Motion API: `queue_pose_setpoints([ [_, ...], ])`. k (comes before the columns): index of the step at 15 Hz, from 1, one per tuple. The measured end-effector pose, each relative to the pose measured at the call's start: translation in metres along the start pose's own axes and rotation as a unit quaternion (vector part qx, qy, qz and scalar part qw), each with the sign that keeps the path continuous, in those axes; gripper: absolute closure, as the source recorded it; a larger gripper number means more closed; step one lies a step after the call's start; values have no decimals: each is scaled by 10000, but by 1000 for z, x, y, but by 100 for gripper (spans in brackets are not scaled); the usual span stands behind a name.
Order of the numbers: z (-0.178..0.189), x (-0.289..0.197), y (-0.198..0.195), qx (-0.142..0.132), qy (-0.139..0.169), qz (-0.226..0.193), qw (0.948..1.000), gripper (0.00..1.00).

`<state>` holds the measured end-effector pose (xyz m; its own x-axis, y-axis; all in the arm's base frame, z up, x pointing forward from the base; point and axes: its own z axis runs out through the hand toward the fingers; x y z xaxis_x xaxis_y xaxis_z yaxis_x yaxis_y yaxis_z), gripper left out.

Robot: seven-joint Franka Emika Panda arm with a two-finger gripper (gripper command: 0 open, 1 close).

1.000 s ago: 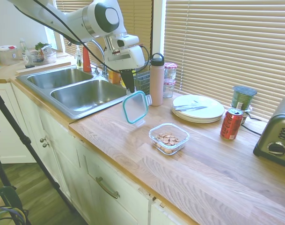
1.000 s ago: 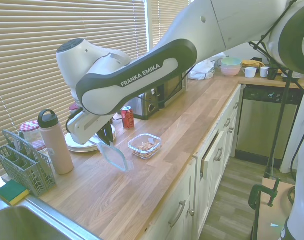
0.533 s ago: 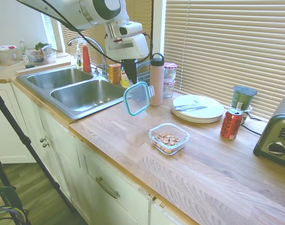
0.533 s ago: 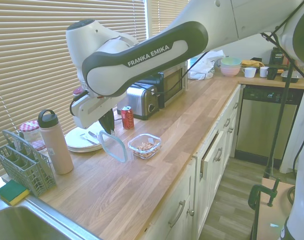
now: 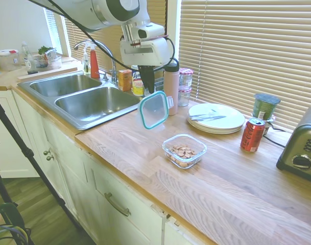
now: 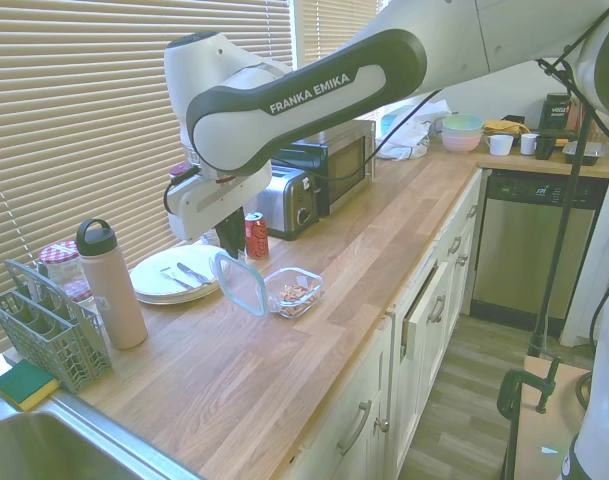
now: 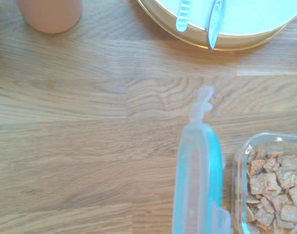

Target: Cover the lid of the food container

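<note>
Progress showed plainly across the last second: your claw [image 5: 147, 88], pinching the lid [image 5: 154, 109] by its upper edge, had risen off the counter [image 5: 232, 189] and drifted toward the food container [image 5: 184, 150]. A second earlier, in the first exterior view, the lid hung low at centre-left with its lower clip tab almost on the wood; at this moment it was higher and further right, clear of the surface. In the second exterior view the lid [image 6: 239, 283] had shifted slightly right from just beside the food container [image 6: 295, 292], and overlapped it in the picture.

You held the lid on edge, close to upright, its teal rim facing the camera. The wrist view confirmed this: the lid [image 7: 197, 185] appeared as a thin teal strip seen edge-on, with the open tub of brown cereal-like pieces [image 7: 275, 178] just to its right at the lower right of the frame.

That meant the carry was nearly finished, but the covering itself was not yet begun. Judging from the pose, you would need to tip the lid flat and centre it over the rim before lowering. The white plate [image 5: 216, 118] with its cutlery and the pink bottle [image 5: 171, 87] sat behind, apart from your path.
</note>
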<state>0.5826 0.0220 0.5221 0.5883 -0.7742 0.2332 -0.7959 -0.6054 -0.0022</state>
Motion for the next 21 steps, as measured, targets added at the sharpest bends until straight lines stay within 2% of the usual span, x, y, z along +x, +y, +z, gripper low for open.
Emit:
queue_pose_setpoints([
  [5, 10, 21, 23, 69, -125, 156, 9998, 100],
  [11, 10, 23, 25, 133, -98, 186, 9997, 100],
  [16, 15, 44, 52, 153, -143, 301, 9993, 100],
  [21, 25, 49, 61, 164, -200, 300, 9992, 100],
])
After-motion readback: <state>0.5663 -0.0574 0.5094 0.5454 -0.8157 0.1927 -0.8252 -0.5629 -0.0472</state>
